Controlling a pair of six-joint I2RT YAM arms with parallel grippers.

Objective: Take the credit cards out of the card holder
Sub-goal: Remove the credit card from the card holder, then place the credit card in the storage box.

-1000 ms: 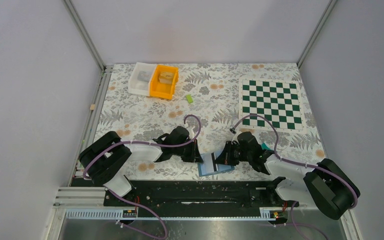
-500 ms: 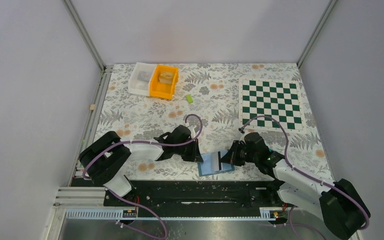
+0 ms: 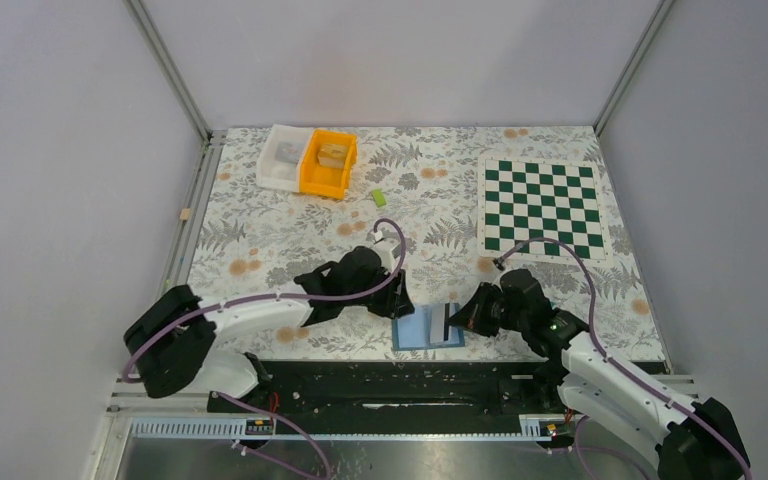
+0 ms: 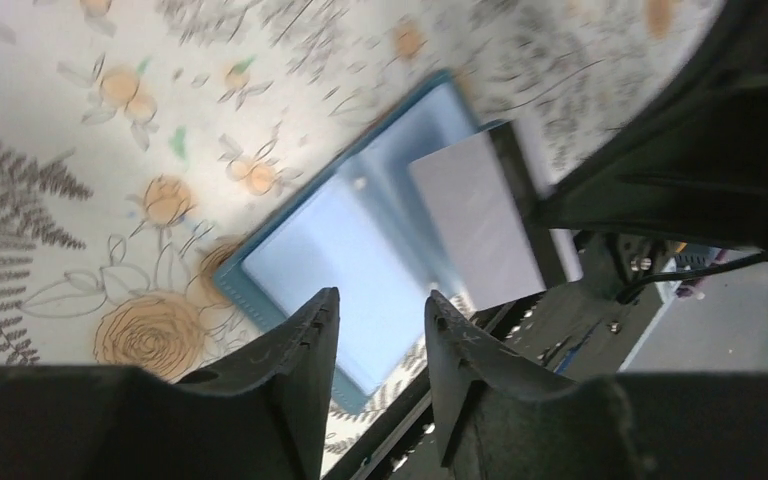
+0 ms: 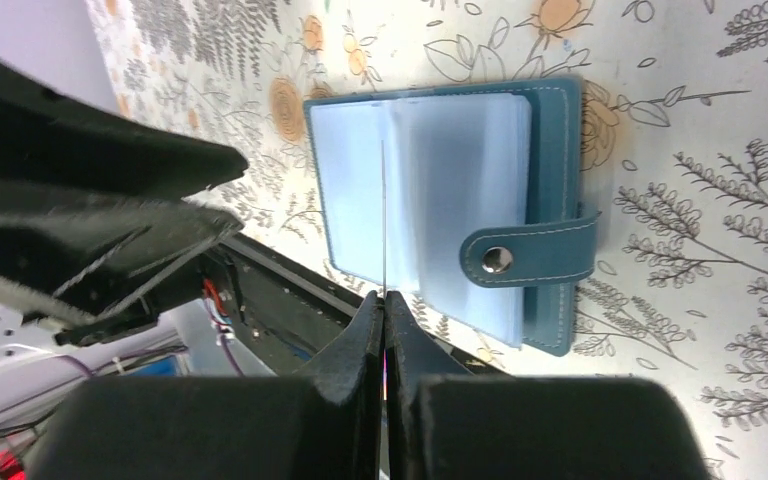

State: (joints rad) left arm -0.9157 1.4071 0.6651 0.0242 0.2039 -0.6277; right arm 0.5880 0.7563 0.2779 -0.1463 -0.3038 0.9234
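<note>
I am pinching a credit card (image 4: pixel 475 215) with my right gripper (image 5: pixel 384 300) to pull it out. My left gripper (image 4: pixel 380 310) is hanging open.

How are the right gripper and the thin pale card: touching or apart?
Touching. The right wrist view shows the right gripper shut on the thin pale card, over the blue card holder.

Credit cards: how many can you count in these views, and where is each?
1: a pale card pinched in the shut right tool, over the open blue card holder. More may be hidden inside the holder's sleeves.
</note>
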